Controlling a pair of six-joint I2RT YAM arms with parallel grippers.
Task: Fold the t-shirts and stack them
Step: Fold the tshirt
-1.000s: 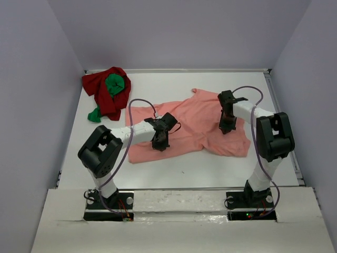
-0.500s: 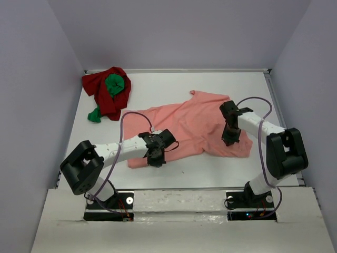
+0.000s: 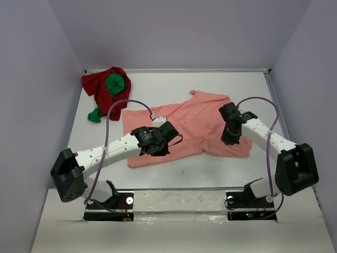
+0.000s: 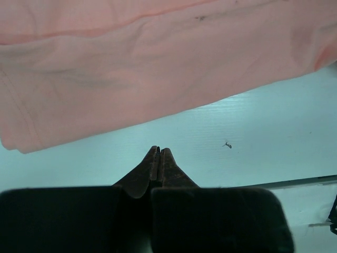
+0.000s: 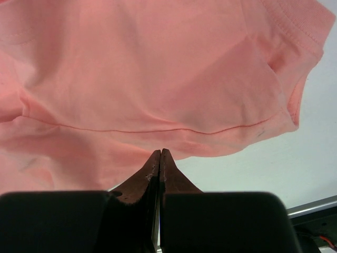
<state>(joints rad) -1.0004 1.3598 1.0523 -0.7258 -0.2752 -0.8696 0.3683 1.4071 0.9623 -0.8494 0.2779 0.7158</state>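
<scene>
Salmon-pink cloth fills the middle of the overhead view: the salmon-pink t-shirt (image 3: 192, 124) lies spread but creased across the centre of the table (image 3: 221, 87). The dark red t-shirt (image 3: 100, 95) is bunched in the far left corner, with the green t-shirt (image 3: 115, 84) tangled into it. Count: three shirts, one of each colour, and two arms. The left gripper (image 3: 156, 147) sits at the pink shirt's near-left hem and the right gripper (image 3: 230, 138) over its near-right part. In the left wrist view the fingers (image 4: 145, 171) are pressed tight together with nothing between them. They point across bare table, the hem lying just beyond the tips. In the right wrist view the fingers (image 5: 145, 176) are likewise closed, tips at the shirt's lower edge, with no cloth visibly pinched. Assessment: the fabric is light, limp and not fragile, so it will sag and drag when lifted. It is best pinched at hem corners or shoulder seams, both arms together.
</scene>
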